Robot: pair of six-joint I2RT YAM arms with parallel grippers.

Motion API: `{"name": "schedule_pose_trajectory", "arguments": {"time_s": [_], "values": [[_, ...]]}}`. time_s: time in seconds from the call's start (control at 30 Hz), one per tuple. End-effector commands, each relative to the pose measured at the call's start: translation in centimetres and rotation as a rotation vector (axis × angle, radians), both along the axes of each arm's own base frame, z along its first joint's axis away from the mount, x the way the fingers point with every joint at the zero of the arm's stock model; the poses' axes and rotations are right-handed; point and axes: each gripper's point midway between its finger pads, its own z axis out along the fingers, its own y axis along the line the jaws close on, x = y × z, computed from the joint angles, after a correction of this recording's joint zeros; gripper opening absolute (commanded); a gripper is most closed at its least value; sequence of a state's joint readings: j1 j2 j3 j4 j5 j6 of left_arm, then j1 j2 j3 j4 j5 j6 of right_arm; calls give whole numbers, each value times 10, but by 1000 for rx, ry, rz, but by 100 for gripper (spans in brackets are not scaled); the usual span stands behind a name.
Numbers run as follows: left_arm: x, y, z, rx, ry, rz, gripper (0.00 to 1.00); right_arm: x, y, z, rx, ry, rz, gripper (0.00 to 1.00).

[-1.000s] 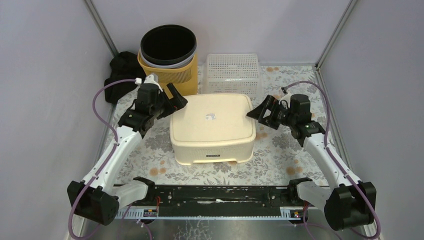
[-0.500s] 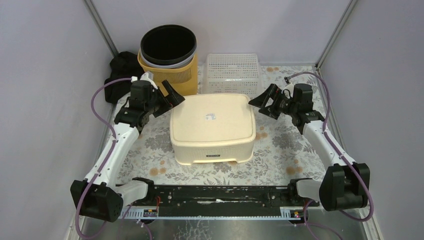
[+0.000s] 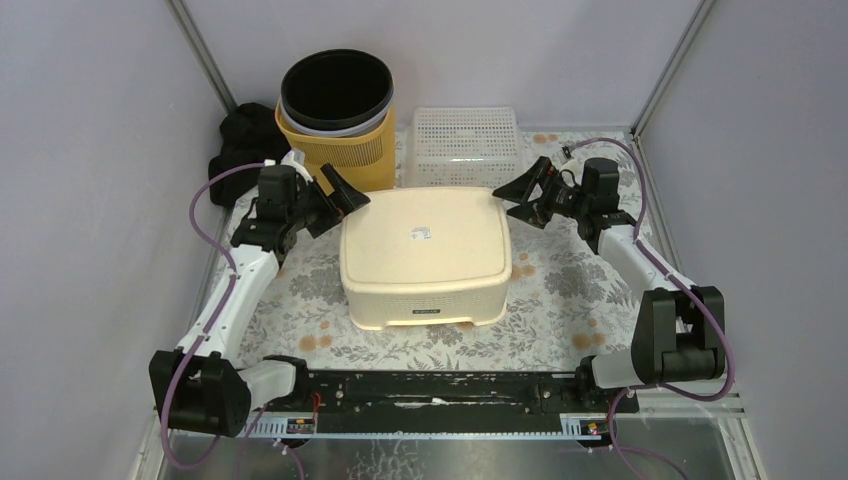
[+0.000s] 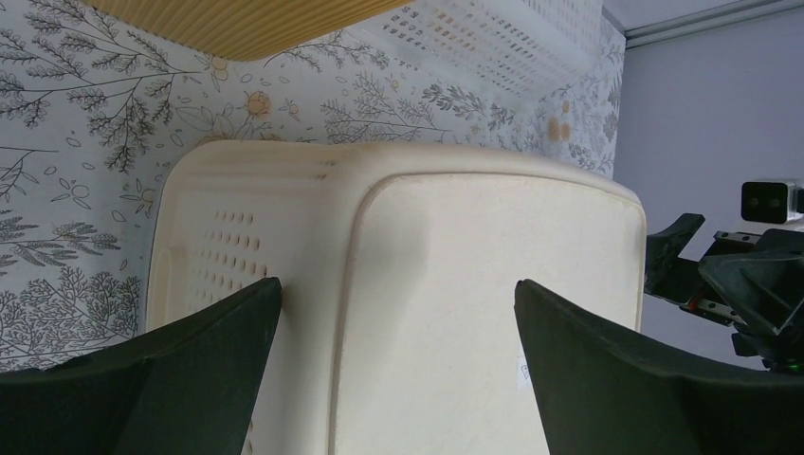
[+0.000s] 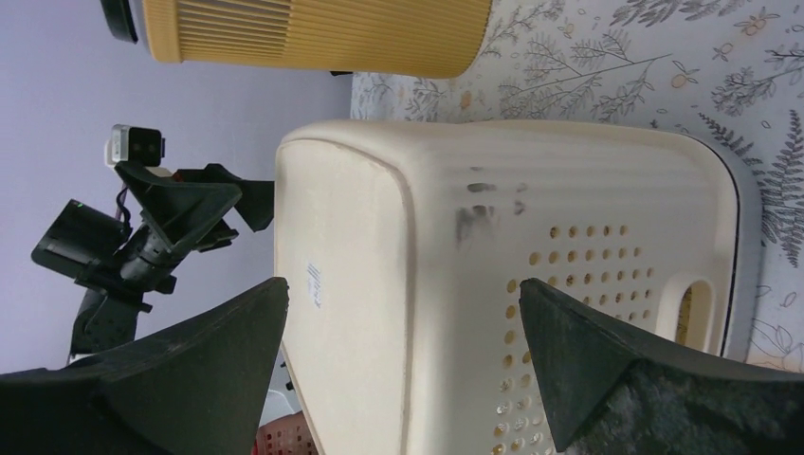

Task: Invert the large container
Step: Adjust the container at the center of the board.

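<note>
I read the large container (image 3: 425,245) as not yet flipped: it sits mid-desk, base up, rim down. All that's left, I judge, is turning it over. My left gripper (image 3: 335,203) and right gripper (image 3: 520,200) hang beside its far corners, jaws spread, holding nothing. Only the right wrist view shows the handle slot (image 5: 697,303) in its right wall, a face the overhead misses.

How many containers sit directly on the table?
3: cream container at centre, yellow bin back left, white basket at back. Further bins may be nested inside the yellow one.
</note>
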State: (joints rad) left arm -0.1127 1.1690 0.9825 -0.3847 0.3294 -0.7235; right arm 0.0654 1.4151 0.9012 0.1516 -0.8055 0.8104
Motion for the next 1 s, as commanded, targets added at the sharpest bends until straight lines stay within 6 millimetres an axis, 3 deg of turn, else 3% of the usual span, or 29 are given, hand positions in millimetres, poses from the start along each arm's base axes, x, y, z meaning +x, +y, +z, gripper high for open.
{"name": "schedule_pose_trajectory", "arguments": {"time_s": [0.0,0.2,0.47,0.63,0.87,0.97], "values": [[8,-7,15,-60,-70,-33,100,1,5,29,52,-89,50,99],[10,-9,14,-77,-76,-41,100,1,6,27,55,-85,59,99],[7,-30,26,-179,-114,-131,100,-8,17,35,123,-61,145,99],[4,-36,54,-197,-174,-160,100,-16,33,62,140,-113,203,99],[-8,-48,110,-227,-294,-217,100,-34,58,110,150,-209,280,99],[-15,-50,121,-229,-315,-227,100,-43,65,120,136,-228,302,99]]}}
